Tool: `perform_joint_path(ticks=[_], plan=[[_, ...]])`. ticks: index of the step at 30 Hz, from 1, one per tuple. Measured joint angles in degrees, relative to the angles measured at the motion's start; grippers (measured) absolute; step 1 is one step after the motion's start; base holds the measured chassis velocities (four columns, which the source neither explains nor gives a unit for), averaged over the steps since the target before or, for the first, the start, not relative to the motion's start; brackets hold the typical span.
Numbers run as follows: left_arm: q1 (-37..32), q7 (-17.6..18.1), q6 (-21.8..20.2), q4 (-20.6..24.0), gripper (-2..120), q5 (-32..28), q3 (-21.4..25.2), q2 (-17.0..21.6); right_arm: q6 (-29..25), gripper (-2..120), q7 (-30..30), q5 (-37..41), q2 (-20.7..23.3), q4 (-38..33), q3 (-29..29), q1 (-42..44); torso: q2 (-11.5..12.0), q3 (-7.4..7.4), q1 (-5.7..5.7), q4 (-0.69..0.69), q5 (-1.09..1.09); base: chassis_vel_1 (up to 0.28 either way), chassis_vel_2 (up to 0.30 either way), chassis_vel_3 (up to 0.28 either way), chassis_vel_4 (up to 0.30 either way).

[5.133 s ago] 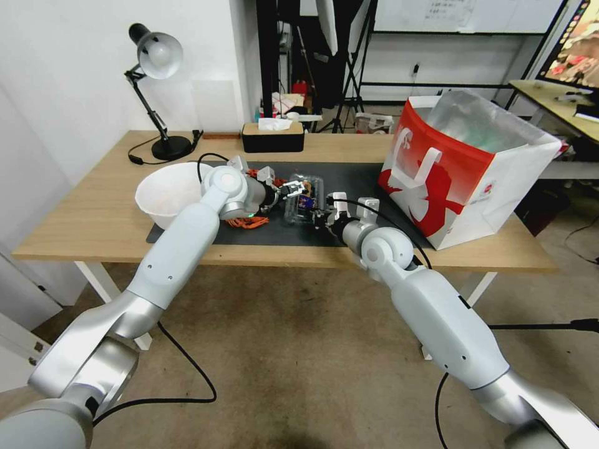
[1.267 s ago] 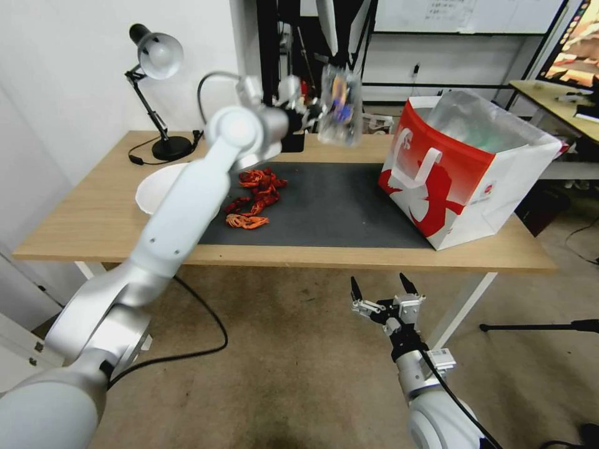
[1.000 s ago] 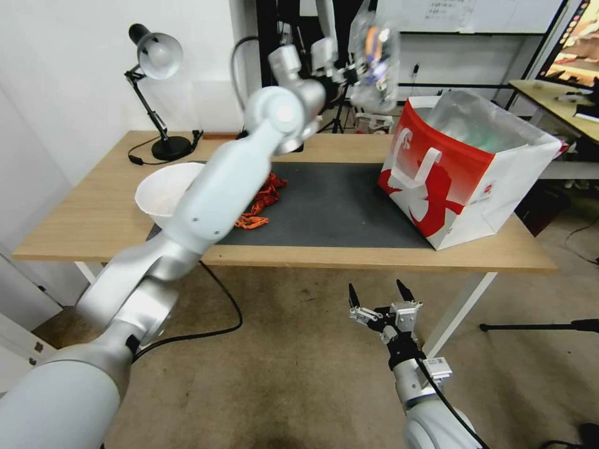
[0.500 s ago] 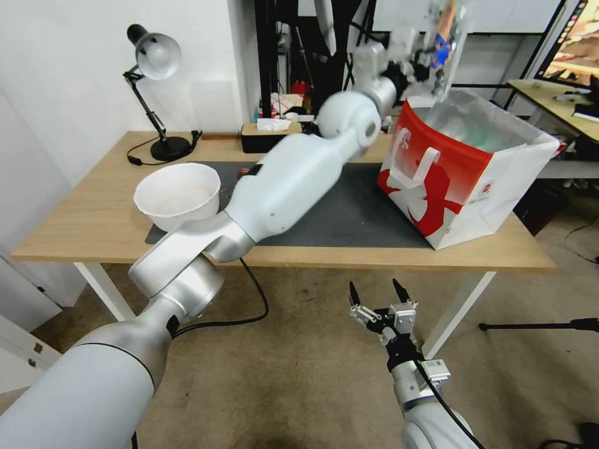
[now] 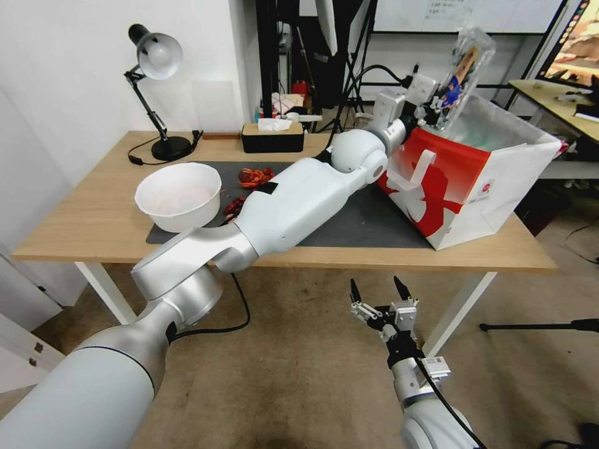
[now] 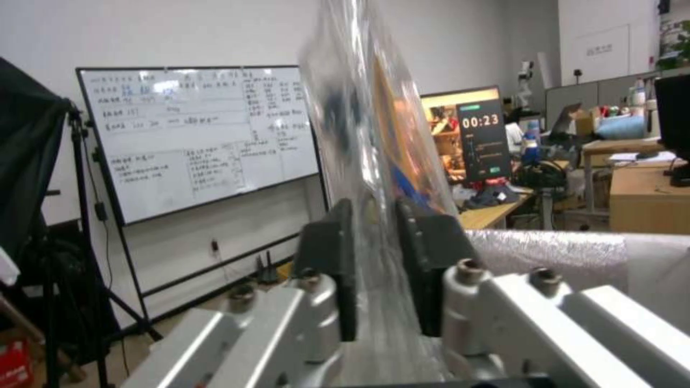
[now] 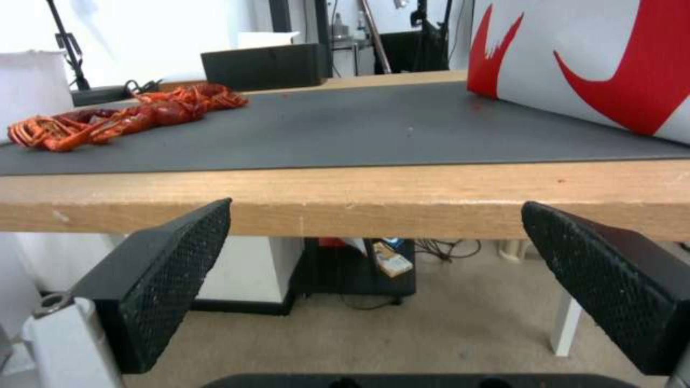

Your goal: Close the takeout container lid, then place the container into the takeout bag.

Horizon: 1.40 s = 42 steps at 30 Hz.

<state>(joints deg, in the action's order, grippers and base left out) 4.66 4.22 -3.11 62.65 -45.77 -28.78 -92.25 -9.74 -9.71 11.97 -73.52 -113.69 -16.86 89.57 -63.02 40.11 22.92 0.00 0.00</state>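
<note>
My left gripper [image 5: 432,107] is shut on the takeout container [image 5: 460,73], a clear clamshell with its lid closed, held on edge over the open mouth of the takeout bag [image 5: 465,178]. The bag is red and white with foil lining and stands at the right end of the table. In the left wrist view the black pads [image 6: 336,258] pinch the clear container [image 6: 366,140] between them. My right gripper [image 5: 377,294] hangs open below the table's front edge, its fingers [image 7: 176,269] spread wide with nothing between them.
A white bowl [image 5: 179,194] sits at the left of the black mat [image 5: 349,221], with red crayfish [image 5: 253,178] beside it. A black tissue box [image 5: 272,137] and a desk lamp [image 5: 156,75] stand at the back of the table [image 5: 81,224].
The left arm has swung right from the table's middle and lifted the container over the bag's mouth. The right arm has drawn back from the table's middle to below its front edge.
</note>
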Motion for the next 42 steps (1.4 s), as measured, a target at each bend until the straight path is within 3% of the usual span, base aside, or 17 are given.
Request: perform_joint_path(ticks=[9, 11, 14, 16, 18, 24, 34, 36, 42], plan=[[0.3, 0.3, -0.2, 1.33, 45, -1.01, -0.26, 0.05, 0.09, 100, -0.03, 0.05, 0.06, -0.03, 0.06, -0.1, 0.0, 0.0, 0.0, 0.0, 0.0, 0.0, 0.0, 0.0, 0.0], [0.46, 1.23, -1.1, 2.44, 58, -1.69, 0.0, 0.06, 0.23, 100, -0.04, 0.08, 0.14, -0.22, 0.15, -0.19, 0.0, 0.0, 0.0, 0.0, 0.0, 0.0, 0.0, 0.0, 0.0], [0.45, 1.99, -1.6, 3.52, 63, -1.95, 0.13, 0.07, 0.36, 100, -0.04, 0.11, 0.16, -0.33, 0.18, -0.22, 0.0, 0.0, 0.0, 0.0, 0.0, 0.0, 0.0, 0.0, 0.0], [-0.03, 3.46, -2.5, 5.77, 76, -2.05, 0.27, 0.09, 0.48, 100, -0.05, 0.12, 0.21, -0.49, 0.18, -0.23, 0.0, 0.0, 0.0, -0.01, 0.0, 0.0, 0.0, 0.0, 0.0], [-0.47, 4.14, -2.67, 6.84, 79, -2.05, 0.29, 0.38, 0.51, 100, -0.05, 0.13, 0.23, -0.49, 0.19, -0.2, 0.0, 0.0, -0.01, -0.03, 0.0, 0.0, 0.0, 0.0, 0.0], [-4.34, 7.14, -3.83, 13.42, 99, 0.11, 0.98, 6.53, 0.51, 100, -0.12, 0.02, -0.17, -0.79, -0.54, 0.55, 0.0, 0.0, 0.0, 0.01, -0.02, 0.0, 0.0, 0.0, 0.0], [-13.92, 10.61, -7.5, 26.79, 100, 6.01, 4.89, 17.72, 0.54, 100, -0.53, -0.19, -0.12, -1.86, -1.89, 0.58, 0.0, 0.0, 0.0, 0.0, -0.02, 0.0, 0.0, 0.0, 0.0], [-17.89, 11.02, -9.27, 31.06, 100, 7.65, 7.04, 21.07, 0.54, 100, -0.75, -0.29, -0.11, -2.27, -2.61, 0.66, 0.0, 0.0, 0.0, -0.01, -0.01, 0.0, 0.0, 0.0, 0.0], [-27.84, 12.61, -10.1, 37.45, 100, 10.51, 12.66, 27.31, 0.54, 100, -0.95, -0.42, 0.02, -3.07, -3.99, 1.03, -0.01, -0.01, -0.01, -0.01, -0.02, 0.0, 0.0, 0.0, 0.0]])
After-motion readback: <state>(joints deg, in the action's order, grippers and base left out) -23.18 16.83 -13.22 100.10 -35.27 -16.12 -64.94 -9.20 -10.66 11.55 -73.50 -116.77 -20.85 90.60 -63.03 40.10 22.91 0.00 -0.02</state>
